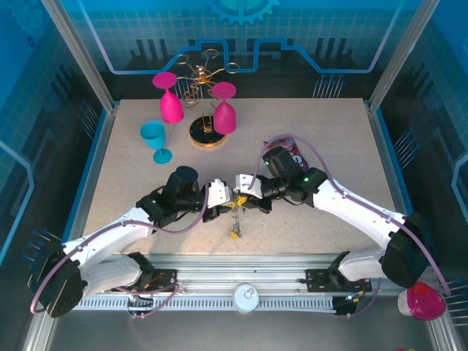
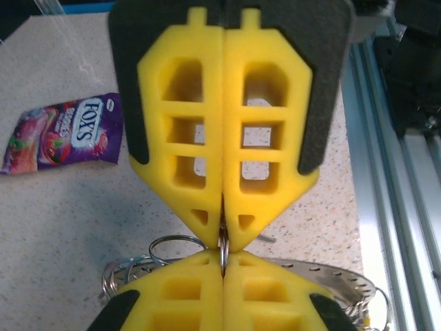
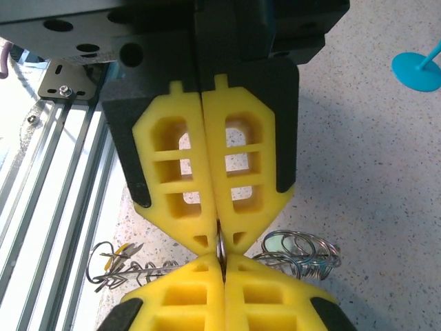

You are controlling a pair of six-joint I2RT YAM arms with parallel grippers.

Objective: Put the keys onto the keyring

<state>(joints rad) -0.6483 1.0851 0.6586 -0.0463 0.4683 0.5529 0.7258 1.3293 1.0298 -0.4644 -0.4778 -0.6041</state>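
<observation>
1. Grippers meet tip to tip over the middle of the table (image 1: 322, 146). The left gripper (image 2: 222, 238) and the right gripper (image 3: 219, 238) each have their yellow fingers pressed flat together, nipping a thin bit of metal wire where the two noses touch.
2. That wire looks like one of the small loops on the edge of the keyring (image 2: 337, 281). The pads hide most of it, so it could be a key's own little ring instead.
3. My guess at why both pinch one spot: a loop this thin would twist or swing in a single grip. One pincer can steady it while the other works a key on.
4. The grey hoop sits just behind the fingertips, with wire loops fanned out to one side. The keys (image 1: 235, 232) dangle below the meeting point — a yellow tag lowest, close to the tabletop.
5. Both arms reach out from their bases and bend inward like mirror images. The forearms angle toward each other and the wrists are turned so the fingers face head-on.
6. The candy bag (image 2: 65, 134) and the blue goblet (image 1: 156, 139) lie well apart from the work.
</observation>
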